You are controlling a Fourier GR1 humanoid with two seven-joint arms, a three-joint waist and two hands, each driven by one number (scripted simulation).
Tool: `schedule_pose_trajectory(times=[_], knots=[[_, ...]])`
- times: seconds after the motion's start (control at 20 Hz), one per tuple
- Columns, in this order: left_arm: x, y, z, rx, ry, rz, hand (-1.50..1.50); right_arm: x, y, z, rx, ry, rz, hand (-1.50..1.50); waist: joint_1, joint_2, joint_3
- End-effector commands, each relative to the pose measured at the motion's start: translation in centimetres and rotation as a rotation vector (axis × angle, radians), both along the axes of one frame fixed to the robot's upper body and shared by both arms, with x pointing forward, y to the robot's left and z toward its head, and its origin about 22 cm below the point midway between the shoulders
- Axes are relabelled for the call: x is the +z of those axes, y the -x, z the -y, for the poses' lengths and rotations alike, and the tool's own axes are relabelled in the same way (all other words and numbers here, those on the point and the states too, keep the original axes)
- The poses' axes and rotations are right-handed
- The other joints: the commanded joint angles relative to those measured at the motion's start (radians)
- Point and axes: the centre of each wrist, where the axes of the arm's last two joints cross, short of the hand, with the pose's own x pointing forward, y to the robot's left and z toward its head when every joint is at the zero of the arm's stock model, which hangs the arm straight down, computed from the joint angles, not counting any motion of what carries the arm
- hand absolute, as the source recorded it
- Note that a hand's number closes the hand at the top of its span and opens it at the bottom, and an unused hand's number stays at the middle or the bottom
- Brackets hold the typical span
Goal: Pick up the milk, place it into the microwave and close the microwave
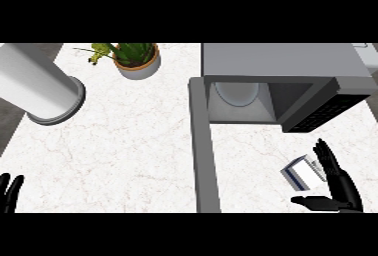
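Near left corner: left hand (10, 192) shows only as dark fingers pointing up at the view's edge, straight and a little apart, holding nothing, resting.

Far left: a large white cylinder (38, 82) standing upright on the counter (125, 150) on its round base. What it is, cannot tell.

Far, left of centre: potted plant (136, 58) in a tan pot, green leaves trailing to the left. Well apart from the cylinder.

Centre: microwave door (204, 150) swung fully open, seen edge-on as a long grey bar running from the microwave's left front corner toward the near edge.

Far right: microwave (284, 62), grey top, cavity open toward the near side. A pale round turntable plate (238, 93) shows inside at the left of the cavity. Dark control panel (325, 111) angles off at the right front.

Near right: milk (303, 172), a small white carton with blue on its side, on the counter in front of the microwave, outside the cavity, right of the open door and near of the control panel.

Right hand (338, 187) just beside the milk on its right. Fingers straight and spread, pointing far; thumb reaching left under the carton's near end. Fingers look to be touching or nearly touching the carton's right side, not curled round it.
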Motion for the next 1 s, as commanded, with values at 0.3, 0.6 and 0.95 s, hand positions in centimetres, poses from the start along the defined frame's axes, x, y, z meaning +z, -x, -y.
schedule_pose_trajectory(times=[0.3, 0.6, 0.95], knots=[[0.5, 0.7, -0.5, -0.001, 0.002, 0.018, -1.50, 0.0, -1.7, -0.5, 0.005, -0.088, 0.140, -1.50, 0.013, 0.003, 0.002], [-0.5, 0.7, -0.4, -0.015, 0.015, -0.013, -1.50, -1.0, -1.2, -2.0, 0.038, -0.261, 0.146, 1.50, 0.004, 0.003, 0.002], [-0.3, 0.6, -0.1, -0.002, 0.026, -0.002, -1.50, -0.7, -1.9, -2.8, 0.048, -0.353, 0.202, 1.50, -0.006, 0.000, 0.001]])
